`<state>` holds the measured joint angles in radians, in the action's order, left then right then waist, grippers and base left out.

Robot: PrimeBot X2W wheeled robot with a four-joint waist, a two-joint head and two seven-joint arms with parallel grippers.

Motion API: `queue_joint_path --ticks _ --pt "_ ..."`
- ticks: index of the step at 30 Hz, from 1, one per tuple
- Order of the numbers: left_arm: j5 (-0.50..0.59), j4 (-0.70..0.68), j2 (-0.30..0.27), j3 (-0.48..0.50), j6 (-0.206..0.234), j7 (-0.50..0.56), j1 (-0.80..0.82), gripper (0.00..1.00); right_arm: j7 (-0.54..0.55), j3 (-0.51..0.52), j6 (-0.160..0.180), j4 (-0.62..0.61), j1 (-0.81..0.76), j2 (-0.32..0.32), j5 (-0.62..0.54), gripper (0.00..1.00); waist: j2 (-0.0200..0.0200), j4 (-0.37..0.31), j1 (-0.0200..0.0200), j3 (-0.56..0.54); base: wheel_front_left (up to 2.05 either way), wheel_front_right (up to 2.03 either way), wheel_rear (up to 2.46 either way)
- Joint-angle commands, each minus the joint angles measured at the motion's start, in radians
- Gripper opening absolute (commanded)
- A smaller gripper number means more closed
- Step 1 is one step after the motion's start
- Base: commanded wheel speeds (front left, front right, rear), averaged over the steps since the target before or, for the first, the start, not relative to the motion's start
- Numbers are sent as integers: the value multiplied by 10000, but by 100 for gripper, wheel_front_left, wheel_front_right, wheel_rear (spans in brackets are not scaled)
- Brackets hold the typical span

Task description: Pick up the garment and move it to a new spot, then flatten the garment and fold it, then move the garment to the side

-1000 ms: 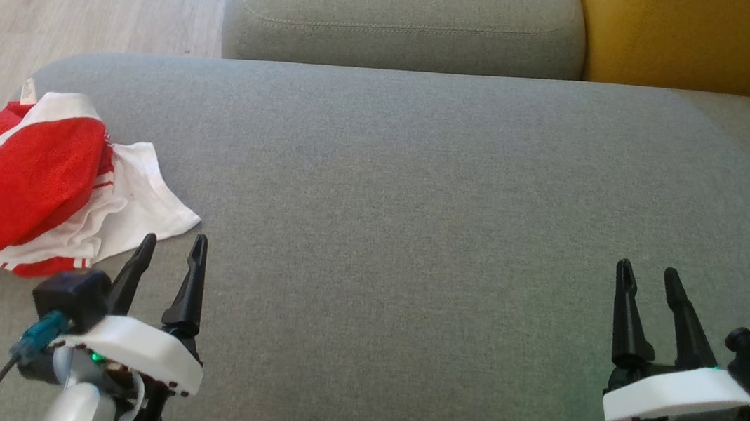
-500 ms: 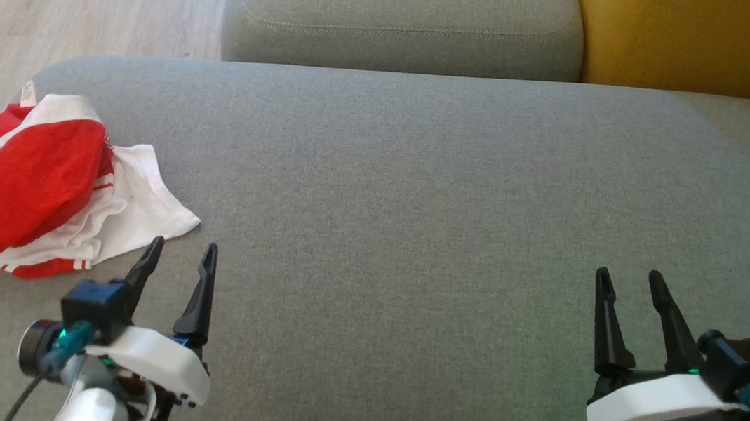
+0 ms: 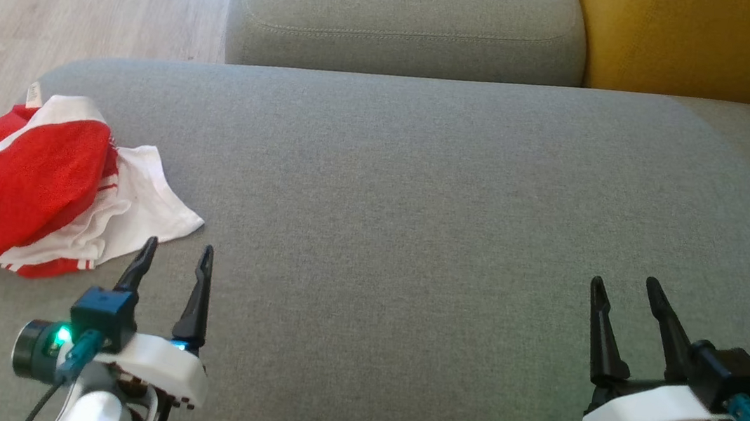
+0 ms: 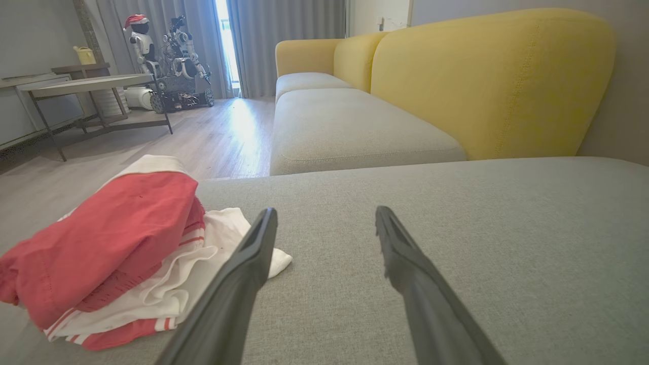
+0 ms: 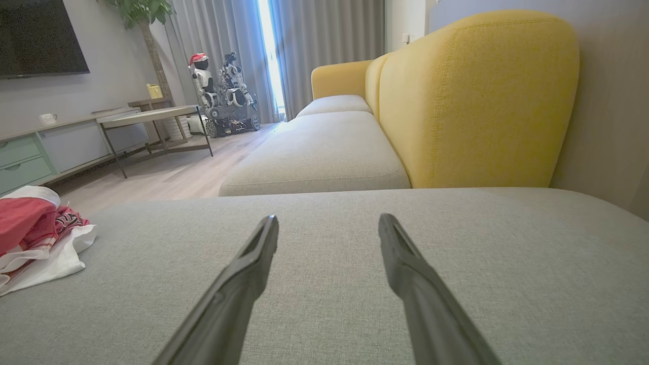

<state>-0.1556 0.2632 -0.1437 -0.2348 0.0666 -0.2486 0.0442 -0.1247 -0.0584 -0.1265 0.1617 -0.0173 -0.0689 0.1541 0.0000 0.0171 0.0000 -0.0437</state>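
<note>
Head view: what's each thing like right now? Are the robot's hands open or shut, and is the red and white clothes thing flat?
garment: bunched in a heap, not flat, lying free at the left end of the grey seat cushion.
left gripper: open, empty, close to the garment.
right gripper: open, empty, over bare cushion.

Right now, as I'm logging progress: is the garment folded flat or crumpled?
Crumpled: the garment lies heaped in uneven red and white layers at the left edge of the cushion.
</note>
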Motion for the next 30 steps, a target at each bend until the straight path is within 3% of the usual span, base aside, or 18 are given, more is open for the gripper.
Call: queue_joint_path --ticks 1,9,30 --pt "128 -313 -7 485 61 -132 424 100 -121 -193 -42 -389 223 44 -85 100 0 7 0 3 0 0 0" --pt "-267 -118 169 821 -82 -132 356 100 -93 11 -42 -307 205 125 239 100 0 37 0 28 0 0 0" --pt "-33 79 275 959 -131 -132 409 100 -27 220 -42 -256 179 180 -108 100 0 143 0 119 0 0 0"
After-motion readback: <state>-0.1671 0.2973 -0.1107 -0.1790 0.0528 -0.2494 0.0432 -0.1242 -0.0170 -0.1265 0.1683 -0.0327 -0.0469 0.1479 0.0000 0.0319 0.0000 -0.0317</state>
